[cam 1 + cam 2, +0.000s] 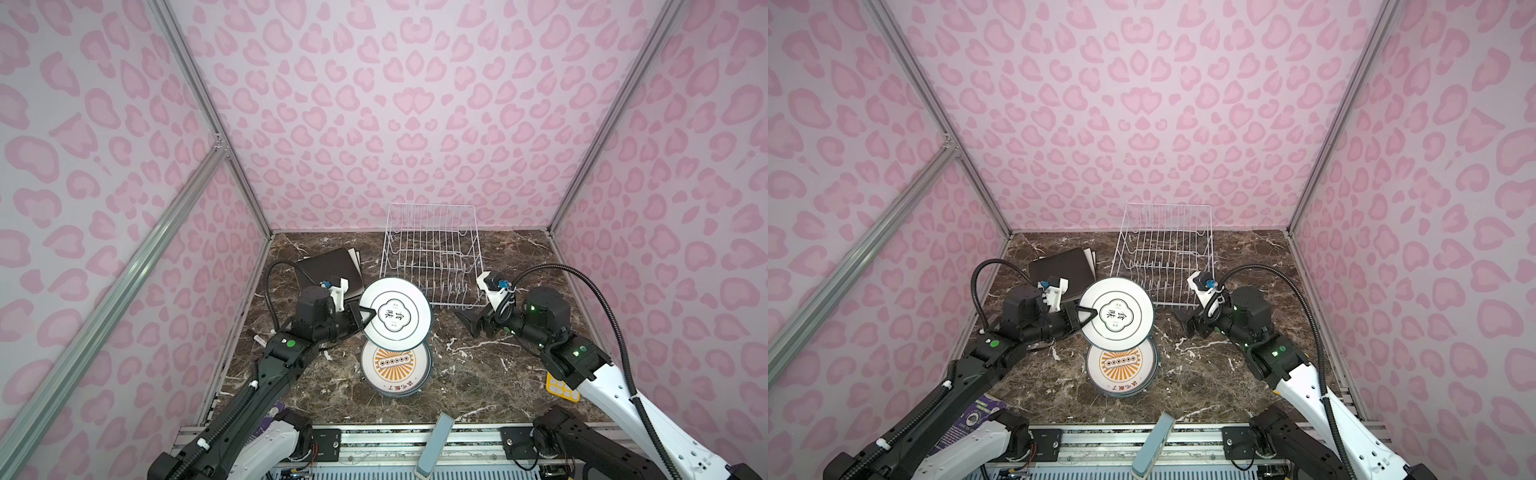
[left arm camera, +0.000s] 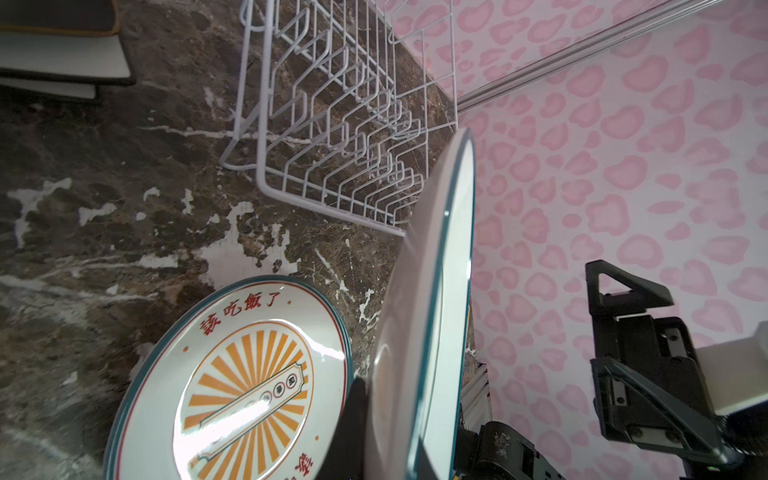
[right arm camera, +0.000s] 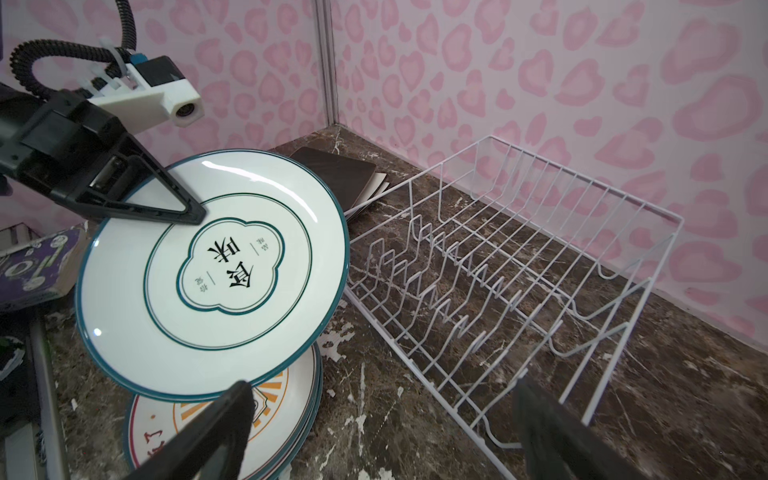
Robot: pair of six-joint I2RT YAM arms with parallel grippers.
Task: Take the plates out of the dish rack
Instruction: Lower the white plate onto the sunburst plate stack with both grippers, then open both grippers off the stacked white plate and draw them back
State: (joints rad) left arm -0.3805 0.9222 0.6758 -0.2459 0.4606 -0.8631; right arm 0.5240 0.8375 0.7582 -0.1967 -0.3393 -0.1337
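Observation:
My left gripper (image 1: 365,312) is shut on the rim of a round white plate (image 1: 395,313) printed with black Chinese characters. It holds the plate tilted above a stack of round plates (image 1: 395,368) lying on the marble table. The right wrist view shows one left finger (image 3: 183,212) lying across the held plate (image 3: 212,274). The white wire dish rack (image 1: 432,253) stands behind, with no plate in it. A dark brown notebook tops a pile of books left of the rack. My right gripper (image 1: 467,320) is open and empty, just in front of the rack's near right corner.
Pink patterned walls close in the table on three sides. A yellow object (image 1: 561,388) lies under the right arm, and a purple book (image 1: 976,415) under the left arm. A grey-blue bar (image 1: 434,440) leans on the front rail.

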